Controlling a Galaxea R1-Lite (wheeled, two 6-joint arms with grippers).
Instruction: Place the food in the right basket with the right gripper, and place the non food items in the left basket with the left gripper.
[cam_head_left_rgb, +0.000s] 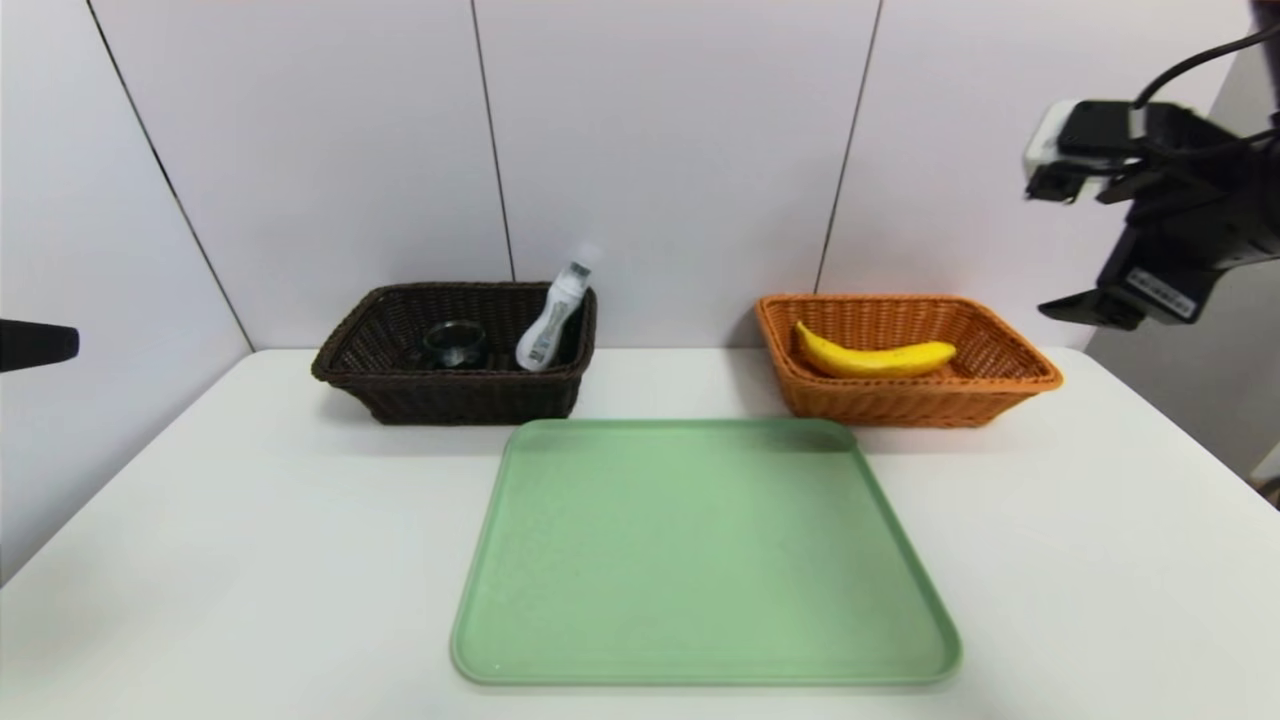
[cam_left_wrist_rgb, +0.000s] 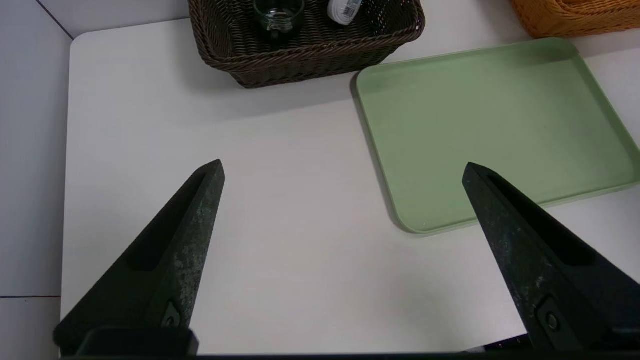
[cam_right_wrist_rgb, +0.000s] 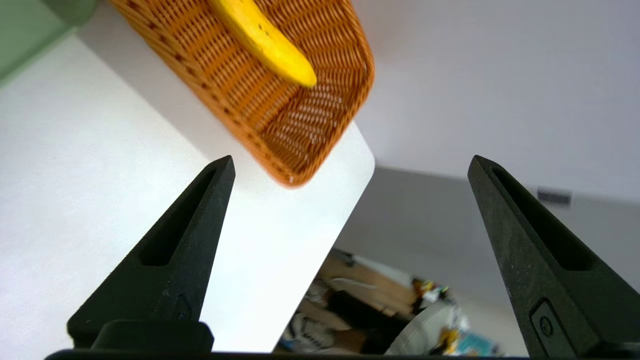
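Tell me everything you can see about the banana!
The banana is yellow, long and slightly curved, with a narrow tip at one end, a blunter other end and a few small dark specks. Its skin looks smooth and unpeeled. It lies lengthwise inside the orange woven basket, touching only that. No end effector holds it.

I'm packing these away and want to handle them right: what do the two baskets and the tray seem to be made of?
Dark brown basket: matte wicker, perhaps synthetic, judging by its woven strands.
Orange basket: similar weave, slightly glossy; natural or plastic, unclear.
Tray: probably smooth moulded plastic, given its even green and rounded rim.
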